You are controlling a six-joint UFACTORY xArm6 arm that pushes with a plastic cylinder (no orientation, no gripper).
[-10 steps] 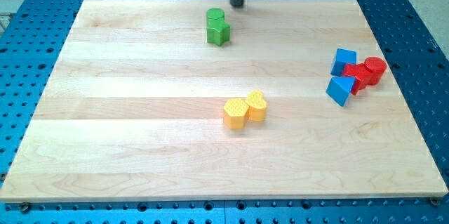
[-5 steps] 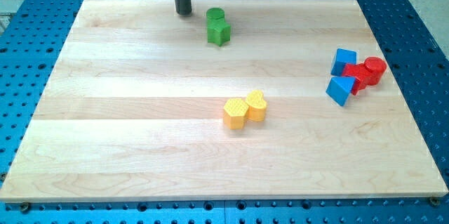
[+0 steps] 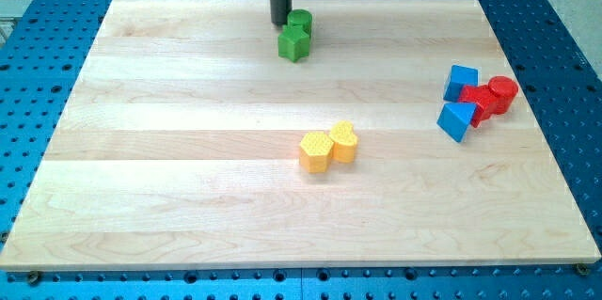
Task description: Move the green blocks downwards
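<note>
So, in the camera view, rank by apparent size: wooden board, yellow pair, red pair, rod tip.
1. Wooden board, by far.
2. Yellow pair and red pair: too alike to rank; the yellow sits nearer the view's bottom.
3. My tip, touching the green blocks.

Bright, even light falls from above, and the pale wooden bench (image 3: 188, 168) shows no harsh glare. Shadows are short and soft, tucked close under the blocks. Focus is sharp across the whole view, with no motion blur. The bench's edges run straight, so lens distortion is slight.
</note>
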